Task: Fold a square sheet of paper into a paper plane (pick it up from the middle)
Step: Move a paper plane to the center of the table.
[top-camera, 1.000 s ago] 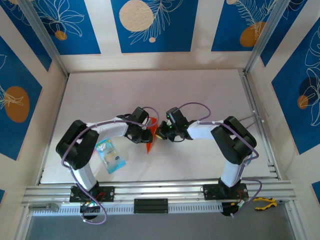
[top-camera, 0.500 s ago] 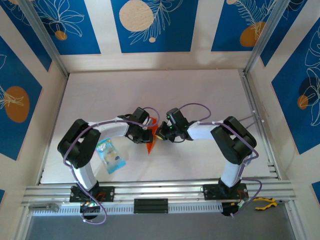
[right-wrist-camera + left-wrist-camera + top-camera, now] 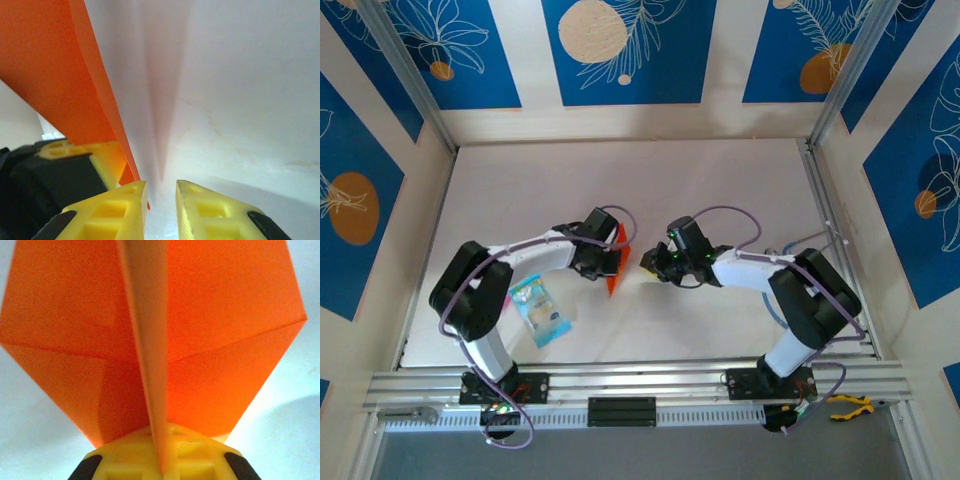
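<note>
Paper plane [image 3: 220, 340], custody change: I note right fingers [image 3: 212, 212] now slightly parted, empty and drawn back, left fingers [image 3: 195, 456] alone clamped on its centre crease.

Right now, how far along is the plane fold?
Done: the orange paper carries diagonal folds and a raised centre crease. In hand: the left gripper clamps that crease; the right gripper is open beside it, gripping nothing. Left: the shape is broad, not a slim dart, so wing folds likely remain.
</note>
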Motion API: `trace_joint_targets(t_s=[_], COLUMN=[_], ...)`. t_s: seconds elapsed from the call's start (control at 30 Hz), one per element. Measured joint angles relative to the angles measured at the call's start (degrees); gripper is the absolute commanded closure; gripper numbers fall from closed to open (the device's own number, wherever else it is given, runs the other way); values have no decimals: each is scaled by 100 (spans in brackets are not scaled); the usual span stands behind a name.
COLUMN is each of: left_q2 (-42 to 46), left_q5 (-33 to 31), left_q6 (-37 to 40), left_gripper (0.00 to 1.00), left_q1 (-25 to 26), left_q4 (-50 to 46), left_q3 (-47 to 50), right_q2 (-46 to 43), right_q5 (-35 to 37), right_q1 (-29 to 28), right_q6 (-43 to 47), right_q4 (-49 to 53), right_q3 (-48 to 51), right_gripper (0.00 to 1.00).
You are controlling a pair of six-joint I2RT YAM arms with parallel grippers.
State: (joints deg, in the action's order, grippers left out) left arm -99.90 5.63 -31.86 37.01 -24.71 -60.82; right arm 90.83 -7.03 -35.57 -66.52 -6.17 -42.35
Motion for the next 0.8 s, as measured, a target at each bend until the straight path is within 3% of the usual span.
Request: trace_joint_targets(t_s=[0.33,0.8], left_q2=[-505,-748], left_q5=[-317,-393], left_q6=[0,-72], left_gripper=[95,87], left_q1=[2,94], left_q4=[-411,-662], left_q3=[-417,-748], right_q2=[-625,-748], right_q5=[238,275], right_q1=[57,79], right_q6=[-7,-7], right_q4=[234,227], right_q3=[619,684], right_gripper=[77,77])
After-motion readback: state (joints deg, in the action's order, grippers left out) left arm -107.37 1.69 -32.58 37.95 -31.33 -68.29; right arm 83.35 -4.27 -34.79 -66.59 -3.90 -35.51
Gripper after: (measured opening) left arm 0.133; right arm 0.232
